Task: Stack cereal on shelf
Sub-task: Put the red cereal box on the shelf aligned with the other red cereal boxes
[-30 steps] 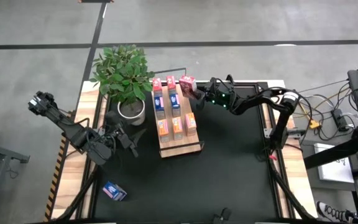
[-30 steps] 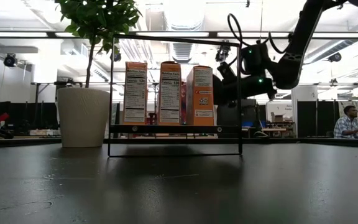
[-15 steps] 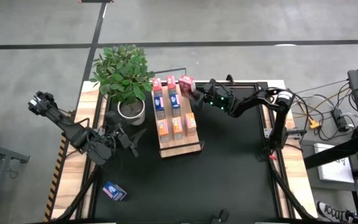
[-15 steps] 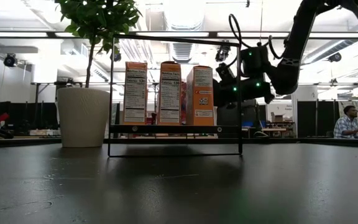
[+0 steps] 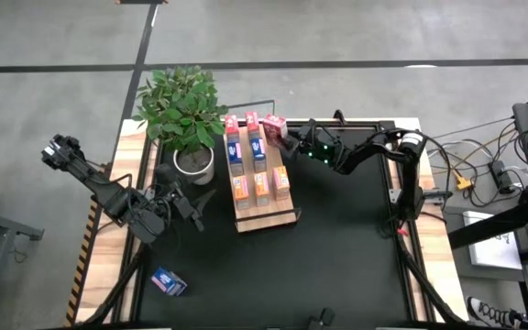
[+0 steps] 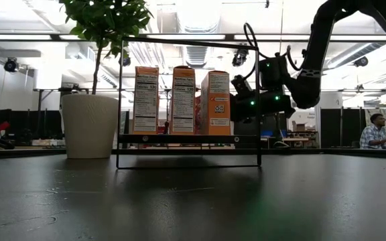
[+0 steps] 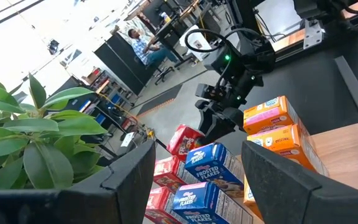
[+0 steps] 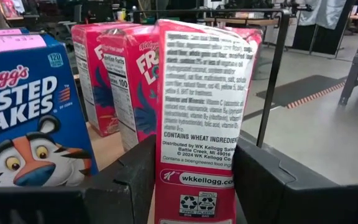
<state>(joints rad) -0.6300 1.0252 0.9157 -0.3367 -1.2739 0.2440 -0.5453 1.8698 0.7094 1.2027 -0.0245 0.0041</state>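
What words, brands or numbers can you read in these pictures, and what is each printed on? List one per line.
"CONTAINS WHEAT INGREDIENTS" and "wkkellogg.com": side panel of the pink-red cereal box held by the right gripper.
"Kellogg's", "OSTED", "LAKES", "120": blue cereal box.
"FROSTED FLAKES": blue box in the left wrist view.
"100": nutrition panel of a pink-red box.
Orange boxes: print too small.
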